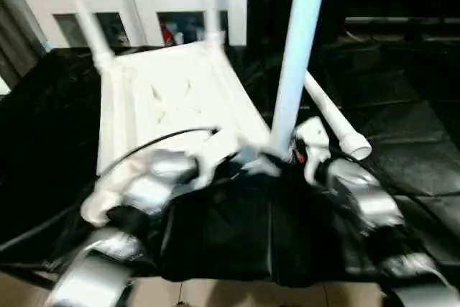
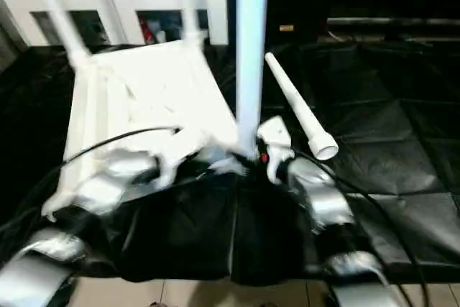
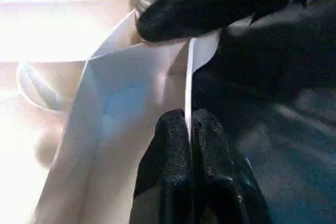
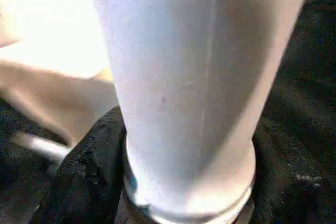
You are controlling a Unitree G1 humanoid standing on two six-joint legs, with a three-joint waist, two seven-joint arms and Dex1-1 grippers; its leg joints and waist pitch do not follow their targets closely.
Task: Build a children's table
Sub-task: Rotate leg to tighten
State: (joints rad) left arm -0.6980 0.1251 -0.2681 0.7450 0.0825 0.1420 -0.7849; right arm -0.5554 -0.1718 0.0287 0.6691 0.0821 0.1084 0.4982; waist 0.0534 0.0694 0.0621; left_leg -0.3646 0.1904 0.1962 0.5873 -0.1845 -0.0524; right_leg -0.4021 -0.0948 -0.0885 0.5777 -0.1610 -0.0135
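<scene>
The children's table top (image 1: 165, 98) lies upside down on black cloth, ribbed underside up. Two white legs (image 1: 83, 12) (image 1: 210, 1) stand in its far corner sockets. A third leg (image 1: 295, 55) stands upright at the near right corner, its base between the fingers of my right gripper (image 1: 284, 157); one black finger (image 4: 89, 171) presses its side. My left gripper (image 3: 189, 124) is shut on the thin rim of the top right beside that corner. A fourth leg (image 1: 334, 116) lies loose on the cloth to the right.
A white cabinet with glass doors (image 1: 136, 5) stands behind the work area. The black cloth (image 1: 402, 127) spreads wide to the right. Its front edge hangs over a tiled floor (image 1: 215, 294) near my forearms.
</scene>
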